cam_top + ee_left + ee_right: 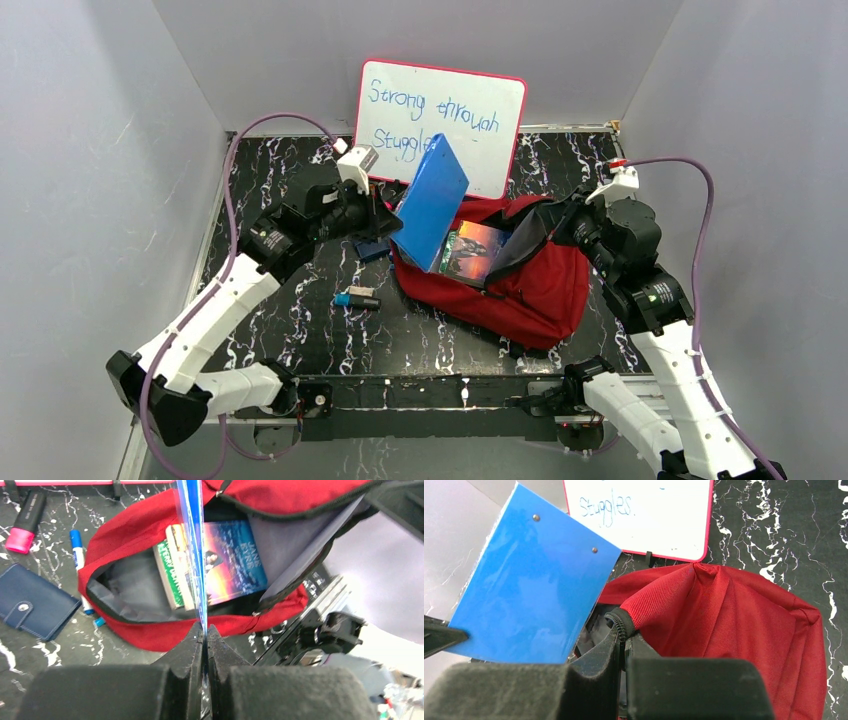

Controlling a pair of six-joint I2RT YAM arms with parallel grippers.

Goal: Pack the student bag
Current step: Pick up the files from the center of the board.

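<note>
The student bag point(530, 290) is a red backpack lying open at the table's centre right, with grey lining point(127, 587). Two books point(235, 562) lie inside it. My left gripper point(205, 628) is shut on the lower edge of a thin blue board point(433, 200), which it holds tilted over the bag's opening. The left wrist view shows the board point(192, 545) edge-on. My right gripper point(622, 636) is shut on the bag's zipper rim point(620, 620) and holds the flap up. The red fabric point(734, 615) spreads beyond it.
A whiteboard point(440, 125) with handwriting leans at the back wall. Left of the bag lie a navy wallet point(35, 602), a blue marker point(77, 550) and a pink highlighter point(27, 522). A small pen-like item point(358, 298) lies on the black marbled table point(300, 330).
</note>
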